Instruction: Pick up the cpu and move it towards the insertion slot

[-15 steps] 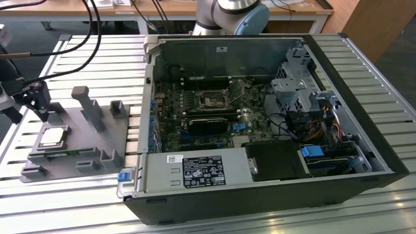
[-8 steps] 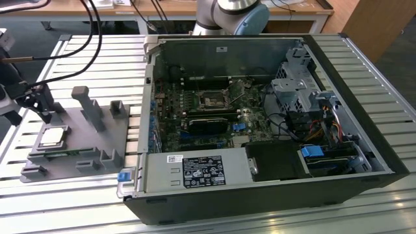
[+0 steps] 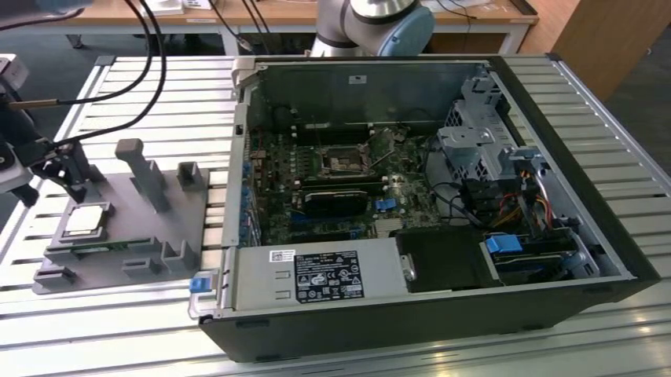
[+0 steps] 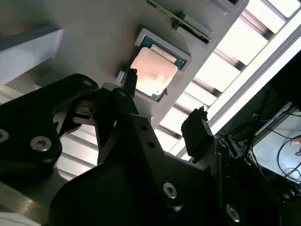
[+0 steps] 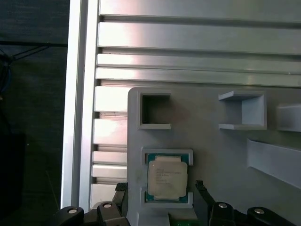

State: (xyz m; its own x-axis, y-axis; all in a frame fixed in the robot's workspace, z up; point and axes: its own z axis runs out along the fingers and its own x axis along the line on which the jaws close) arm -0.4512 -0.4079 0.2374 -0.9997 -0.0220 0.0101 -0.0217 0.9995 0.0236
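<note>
We see our end effector [image 3: 53, 187] hovering empty with its fingers [image 5: 120, 192] spread apart, the cpu [image 5: 165, 176] lying just beneath and between them in its grey tray [image 5: 211, 155] recess, the insertion slot [image 3: 344, 161] well apart

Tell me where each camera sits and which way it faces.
Exterior view: off the arm, high up, looking down on the computer case, grey tray, arm and gripper.
First wrist view: on the wrist, looking straight down at the cpu; both fingertips show.
Second wrist view: on the wrist, slanting past the open fingers to the cpu.
Shared: the cpu seated in the tray.
</note>
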